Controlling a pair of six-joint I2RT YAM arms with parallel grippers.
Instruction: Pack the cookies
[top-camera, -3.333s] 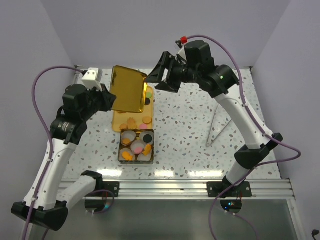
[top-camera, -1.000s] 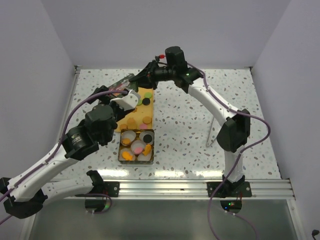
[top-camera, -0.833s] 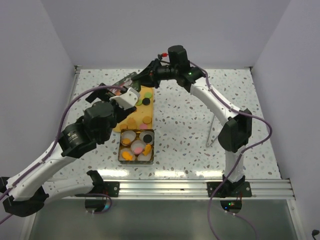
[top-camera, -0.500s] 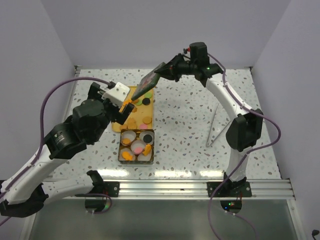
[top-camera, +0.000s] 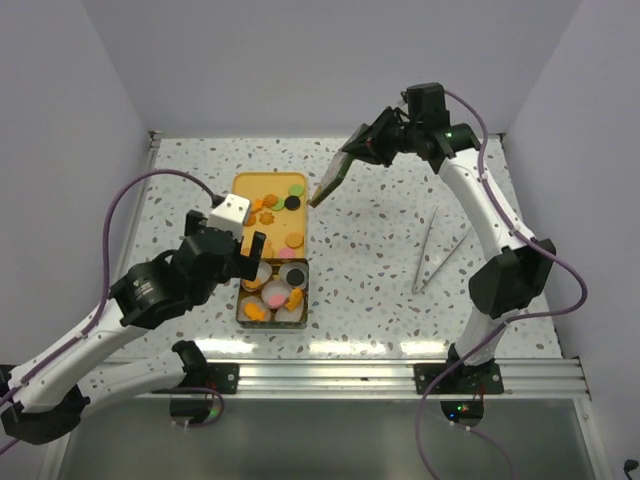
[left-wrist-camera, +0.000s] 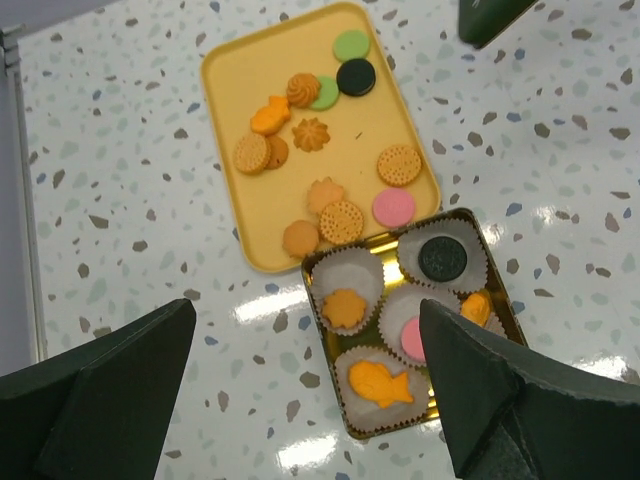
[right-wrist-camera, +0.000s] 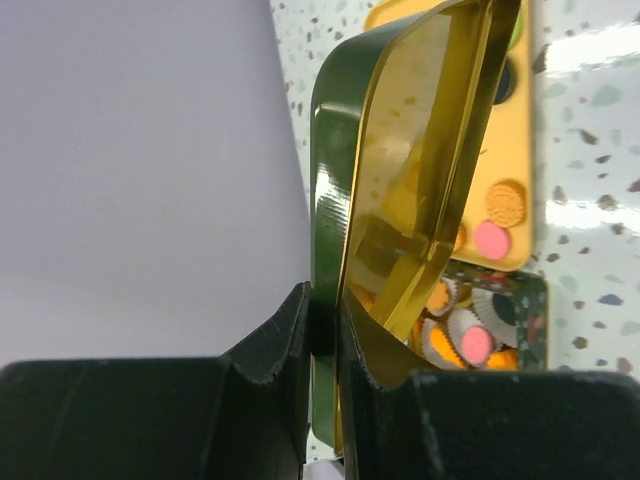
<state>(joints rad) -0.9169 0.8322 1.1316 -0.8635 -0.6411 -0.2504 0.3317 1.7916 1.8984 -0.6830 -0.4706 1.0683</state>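
Note:
Several cookies (top-camera: 290, 203) lie on a yellow tray (top-camera: 250, 190), seen too in the left wrist view as cookies (left-wrist-camera: 312, 132) on the tray (left-wrist-camera: 240, 100). Just in front of it, a gold tin (top-camera: 240, 305) holds white paper cups with cookies (left-wrist-camera: 382, 383) in them. My left gripper (top-camera: 250, 255) hangs open above the tin (left-wrist-camera: 322, 330), nothing between its fingers (left-wrist-camera: 100, 390). My right gripper (top-camera: 365, 150) is shut on the rim of the tin lid (top-camera: 330, 182), green outside and gold inside (right-wrist-camera: 420, 150), held tilted in the air right of the tray.
Metal tweezers (top-camera: 440, 250) lie on the speckled table to the right. Walls close the table at the back and on both sides. The arm bases and a rail run along the near edge.
My right gripper has carried the lid from over the tray's far end rightward, off the tray. My left arm has drawn back toward the tin, its jaws wide.

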